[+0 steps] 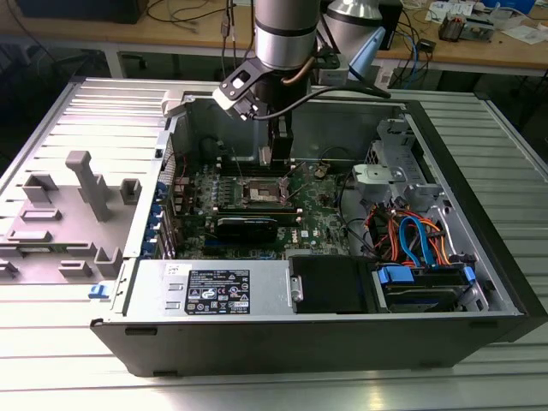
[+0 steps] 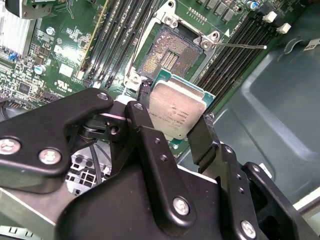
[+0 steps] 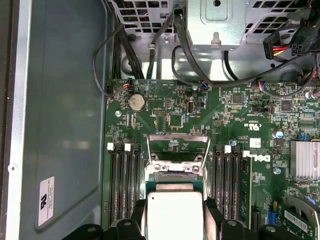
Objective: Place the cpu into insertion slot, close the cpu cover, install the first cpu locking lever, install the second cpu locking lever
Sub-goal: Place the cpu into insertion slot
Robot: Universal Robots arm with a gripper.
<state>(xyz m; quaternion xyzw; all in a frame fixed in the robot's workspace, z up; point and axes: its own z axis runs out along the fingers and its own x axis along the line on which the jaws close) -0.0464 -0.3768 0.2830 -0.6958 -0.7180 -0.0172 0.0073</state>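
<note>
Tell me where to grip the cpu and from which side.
Take the cpu by two opposite edges, coming from above its flat metal top, as the hand pinches it now. It is a thin flat square, so only the edges give purchase, leaving its underside free for the open socket.

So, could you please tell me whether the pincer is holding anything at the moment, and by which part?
Yes: the pincer is shut on the cpu, gripping it by two opposite side edges, near the open socket.
</note>
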